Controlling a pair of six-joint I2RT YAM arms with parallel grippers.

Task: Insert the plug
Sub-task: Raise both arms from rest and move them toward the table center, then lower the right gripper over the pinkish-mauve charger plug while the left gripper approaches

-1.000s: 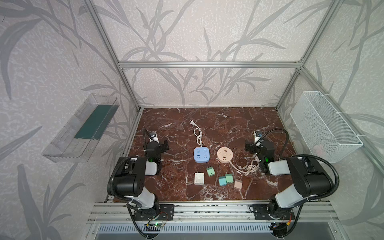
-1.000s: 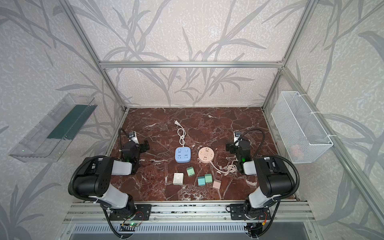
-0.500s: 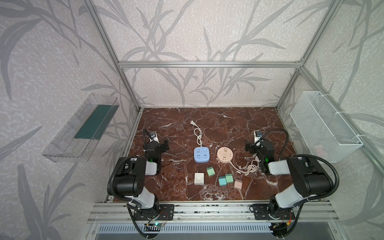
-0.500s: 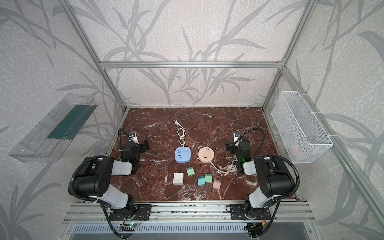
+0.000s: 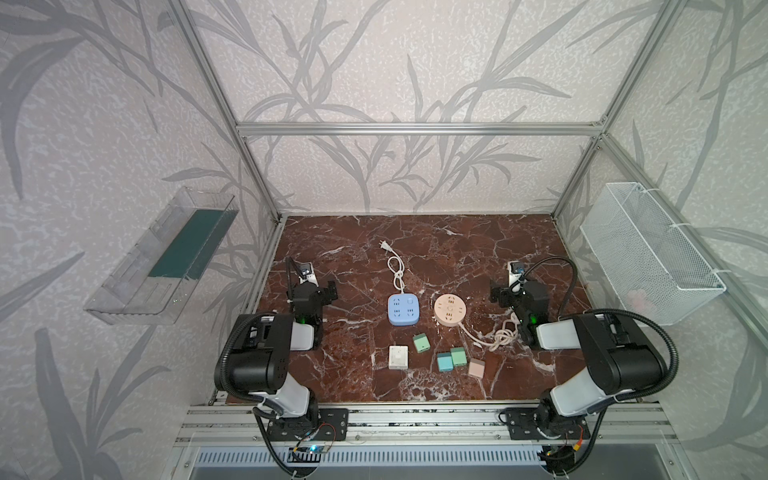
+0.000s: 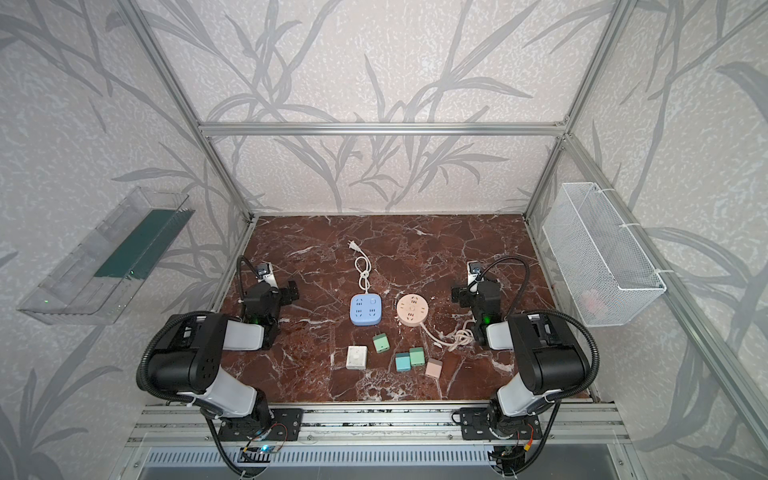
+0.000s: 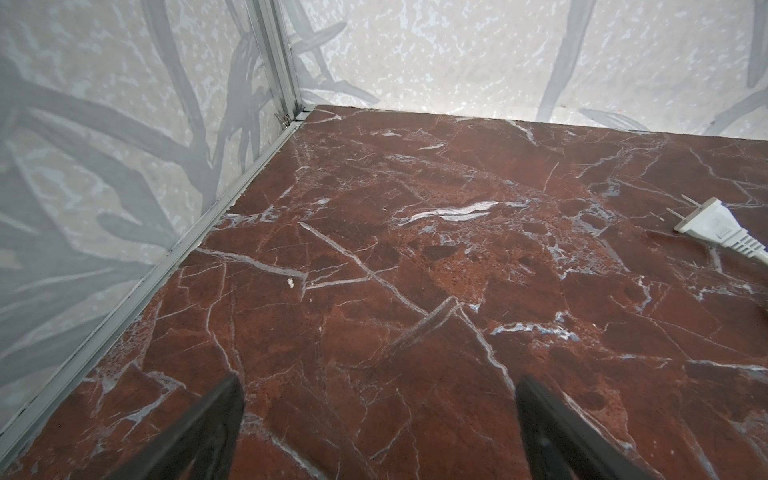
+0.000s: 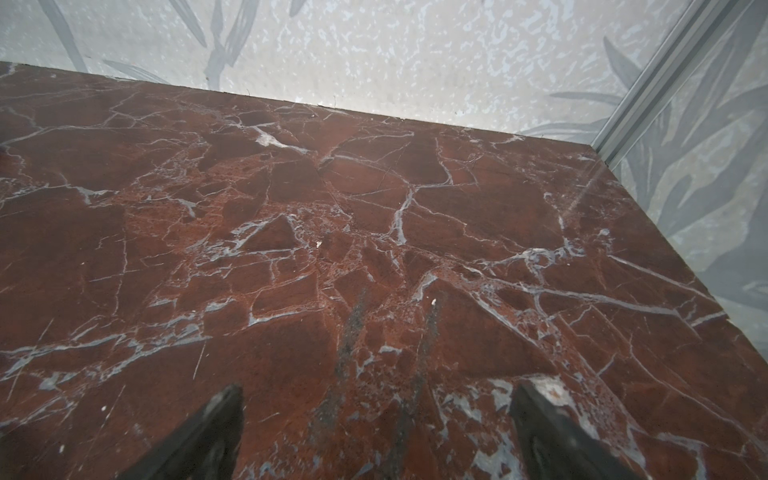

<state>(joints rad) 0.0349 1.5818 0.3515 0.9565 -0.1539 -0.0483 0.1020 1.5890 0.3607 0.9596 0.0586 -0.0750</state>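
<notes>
A white plug (image 5: 385, 247) lies loose on the red marble bench (image 5: 457, 249), toward the back and middle. Its cord loops to a blue socket (image 5: 402, 308), which sits beside a round pink socket (image 5: 449, 308). The left fingers (image 7: 208, 432) and right fingers (image 8: 203, 440) are spread wide, grasping nothing, low over bare bench at either side, well apart from the plug.

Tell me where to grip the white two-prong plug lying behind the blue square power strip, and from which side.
Grip the white two-prong plug on its flat body, between prongs and ribbed collar. It lies flat on the red marble tabletop, so probably come from above with the open left gripper, jaws across its narrow sides.
</notes>
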